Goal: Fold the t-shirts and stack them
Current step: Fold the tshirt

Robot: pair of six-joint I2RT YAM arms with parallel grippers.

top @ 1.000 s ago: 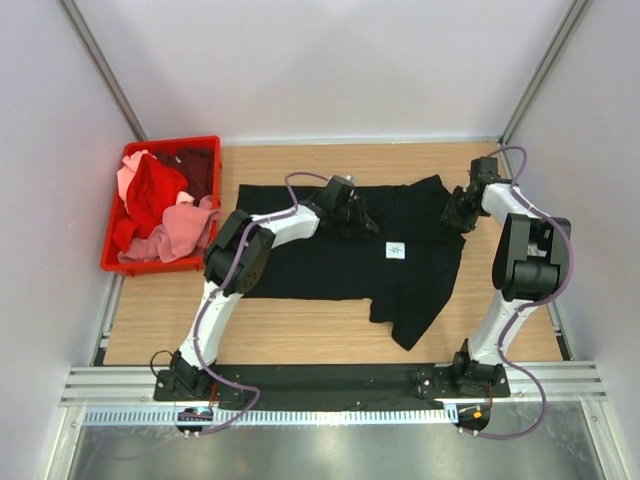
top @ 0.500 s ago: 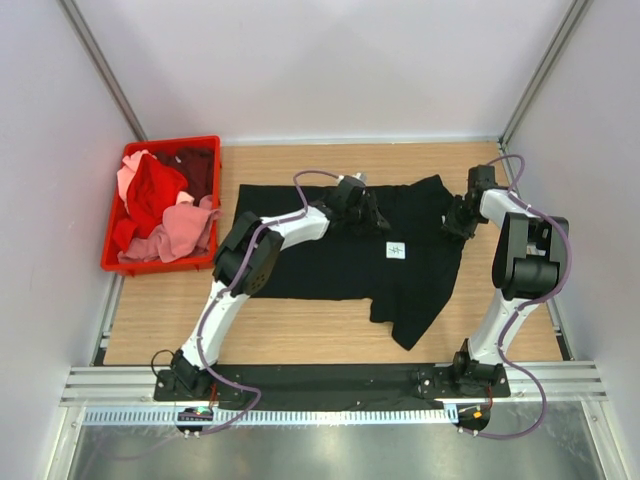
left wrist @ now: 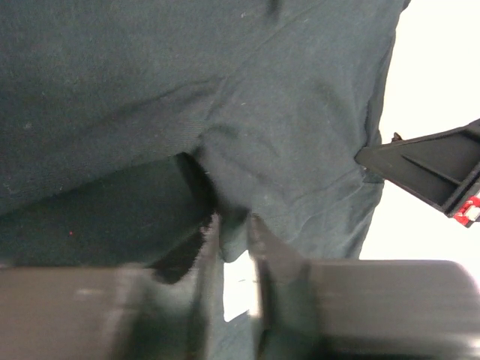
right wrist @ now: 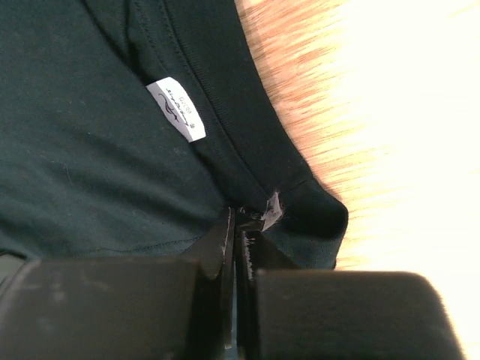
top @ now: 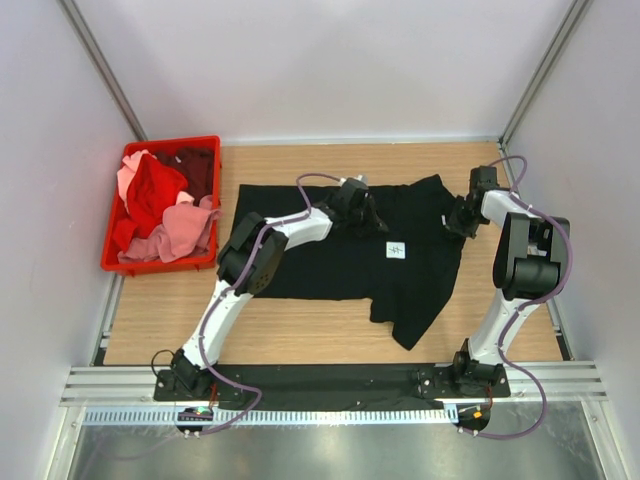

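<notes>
A black t-shirt (top: pixel 320 265) lies spread on the wooden table, with a small white label (top: pixel 396 250) near its middle. My left gripper (top: pixel 372 222) sits on the shirt's upper middle. In the left wrist view (left wrist: pixel 234 232) it is closing on a fold of the black cloth (left wrist: pixel 225 90). My right gripper (top: pixel 452 222) is at the shirt's upper right edge. In the right wrist view (right wrist: pixel 240 225) it is shut on the shirt's seamed edge (right wrist: pixel 225 142), below a white label (right wrist: pixel 176 109). Red, pink and dark maroon shirts (top: pixel 165 205) lie heaped in the crate.
A red plastic crate (top: pixel 203 143) stands at the table's back left. The right arm's gripper shows as a black wedge in the left wrist view (left wrist: pixel 427 169). Grey walls enclose three sides. Bare wood (top: pixel 300 330) lies in front of the shirt.
My left gripper has slid a little to the right across the shirt, and is now closing on the cloth. The right gripper has shifted slightly and stays on the shirt's edge.
</notes>
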